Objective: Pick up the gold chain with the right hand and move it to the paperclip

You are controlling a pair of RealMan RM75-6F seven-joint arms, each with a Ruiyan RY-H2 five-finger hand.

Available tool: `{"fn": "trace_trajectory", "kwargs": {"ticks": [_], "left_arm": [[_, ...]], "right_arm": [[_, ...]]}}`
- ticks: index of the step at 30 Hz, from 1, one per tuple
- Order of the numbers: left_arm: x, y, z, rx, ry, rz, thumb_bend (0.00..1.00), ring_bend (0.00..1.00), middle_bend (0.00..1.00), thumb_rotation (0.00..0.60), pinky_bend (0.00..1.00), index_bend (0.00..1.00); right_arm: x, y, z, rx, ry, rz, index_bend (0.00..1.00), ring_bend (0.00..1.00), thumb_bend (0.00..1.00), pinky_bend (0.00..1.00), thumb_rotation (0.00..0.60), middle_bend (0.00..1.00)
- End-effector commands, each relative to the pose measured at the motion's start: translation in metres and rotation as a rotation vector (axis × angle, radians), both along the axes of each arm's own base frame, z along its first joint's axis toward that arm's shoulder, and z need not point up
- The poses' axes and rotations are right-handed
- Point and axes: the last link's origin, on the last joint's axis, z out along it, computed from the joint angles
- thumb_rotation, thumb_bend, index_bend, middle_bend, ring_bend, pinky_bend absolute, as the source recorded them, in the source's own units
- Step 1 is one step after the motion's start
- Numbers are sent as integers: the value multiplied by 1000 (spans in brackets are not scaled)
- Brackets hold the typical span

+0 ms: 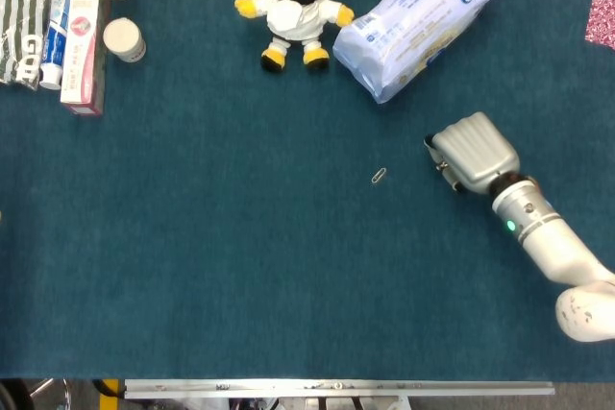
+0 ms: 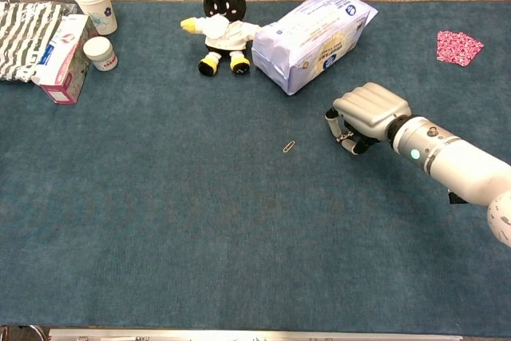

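My right hand point(image 1: 471, 151) point(image 2: 367, 111) hovers low over the blue cloth with its fingers curled down and in. A small piece of the gold chain point(image 2: 344, 139) point(image 1: 443, 169) shows under the fingers, gripped in the hand; the rest of it is hidden. The paperclip point(image 1: 379, 177) point(image 2: 288, 147) lies flat on the cloth a short way to the left of the hand, apart from it. My left hand shows in neither view.
A white and blue tissue pack point(image 1: 420, 18) lies just beyond the right hand. A plush toy point(image 1: 291, 11) sits at the back centre. Boxes, a cup and a small jar point(image 1: 125, 39) crowd the back left. A pink patterned cloth point(image 1: 602, 18) lies at the back right.
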Motion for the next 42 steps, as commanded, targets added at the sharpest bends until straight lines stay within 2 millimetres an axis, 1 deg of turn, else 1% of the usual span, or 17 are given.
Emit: {"fn": "trace_trajectory", "kwargs": {"ticks": [1, 5, 16, 19, 23, 30, 36, 39, 42], "left_arm": [[0, 0, 0, -1, 0, -1, 184, 37, 89, 600, 0, 0], [1, 0, 0, -4, 2, 0, 184, 37, 89, 600, 0, 0], [4, 0, -2, -14, 9, -6, 183, 37, 87, 600, 0, 0], [6, 0, -3, -17, 11, -7, 184, 37, 86, 600, 0, 0], [7, 0, -2, -15, 14, -8, 184, 37, 86, 600, 0, 0], [7, -7, 0, -8, 15, -1, 184, 37, 86, 600, 0, 0], [6, -14, 2, 1, 17, 10, 184, 37, 86, 600, 0, 0], [6, -16, 3, 5, 16, 14, 184, 37, 86, 600, 0, 0], [3, -20, 4, 12, 13, 26, 184, 37, 86, 600, 0, 0]], "right_arm": [[0, 0, 1, -4, -10, -3, 614, 1000, 394, 1000, 600, 918], [3, 0, 7, -10, -59, -23, 648, 1000, 408, 1000, 600, 931], [15, -1, 38, -43, -198, -33, 709, 1000, 427, 1000, 600, 955], [18, 0, 42, -41, -233, -39, 718, 1000, 432, 1000, 600, 959], [24, 3, 42, -13, -289, -58, 723, 1000, 432, 1000, 600, 961], [43, 5, 31, 39, -376, -52, 724, 1000, 433, 1000, 600, 961], [65, 6, 10, 101, -429, -45, 724, 1000, 432, 1000, 600, 961], [68, 6, 4, 112, -429, -44, 724, 1000, 432, 1000, 600, 961], [75, 8, -9, 142, -427, -36, 724, 1000, 432, 1000, 600, 961]]}}
